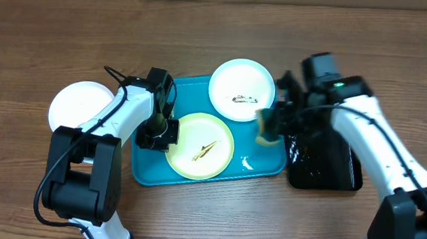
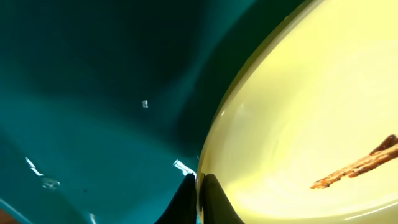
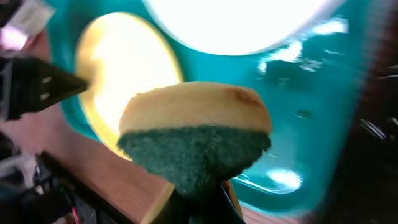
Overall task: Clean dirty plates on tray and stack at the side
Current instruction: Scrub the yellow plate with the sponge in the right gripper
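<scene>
The turquoise tray (image 1: 149, 171) holds a pale yellow-green plate (image 1: 200, 146) with a brown smear and a white plate (image 1: 242, 89) with a dark smear, resting on the tray's far rim. A second white plate (image 1: 75, 104) lies on the table to the left. My left gripper (image 1: 166, 133) is shut on the yellow-green plate's left rim (image 2: 214, 137). My right gripper (image 1: 269, 126) is shut on a yellow and green sponge (image 3: 196, 134) and holds it above the tray's right side (image 3: 317, 93), to the right of both plates.
A narrow black tray (image 1: 323, 161) stands right of the turquoise tray, under my right arm. Wooden table surrounds the trays. Water glints on the turquoise tray's floor (image 2: 180, 165).
</scene>
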Controlling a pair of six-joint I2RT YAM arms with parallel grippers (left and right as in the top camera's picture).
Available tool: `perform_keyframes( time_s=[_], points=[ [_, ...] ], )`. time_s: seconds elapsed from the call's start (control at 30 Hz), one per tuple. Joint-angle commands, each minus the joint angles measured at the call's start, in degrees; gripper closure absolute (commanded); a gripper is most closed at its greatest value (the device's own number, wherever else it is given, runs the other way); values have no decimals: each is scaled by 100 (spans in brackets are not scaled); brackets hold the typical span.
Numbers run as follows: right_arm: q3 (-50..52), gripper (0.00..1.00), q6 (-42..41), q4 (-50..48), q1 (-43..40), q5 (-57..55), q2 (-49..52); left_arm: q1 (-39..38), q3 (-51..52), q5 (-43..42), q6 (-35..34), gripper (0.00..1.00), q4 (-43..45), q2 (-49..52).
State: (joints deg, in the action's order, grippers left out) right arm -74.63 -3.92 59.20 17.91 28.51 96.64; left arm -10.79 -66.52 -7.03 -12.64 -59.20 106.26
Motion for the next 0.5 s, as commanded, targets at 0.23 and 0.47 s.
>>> perform_keyframes(
  time_s=[0.23,0.47],
  points=[
    [-81,96,-1224,-1429,1834,-85,647,-79,68,-227,-68,96,-72,-170],
    [-81,96,-1397,-2216,2457,-219,1235,-87,68,-227,-68,96,-55,-170]
  ],
)
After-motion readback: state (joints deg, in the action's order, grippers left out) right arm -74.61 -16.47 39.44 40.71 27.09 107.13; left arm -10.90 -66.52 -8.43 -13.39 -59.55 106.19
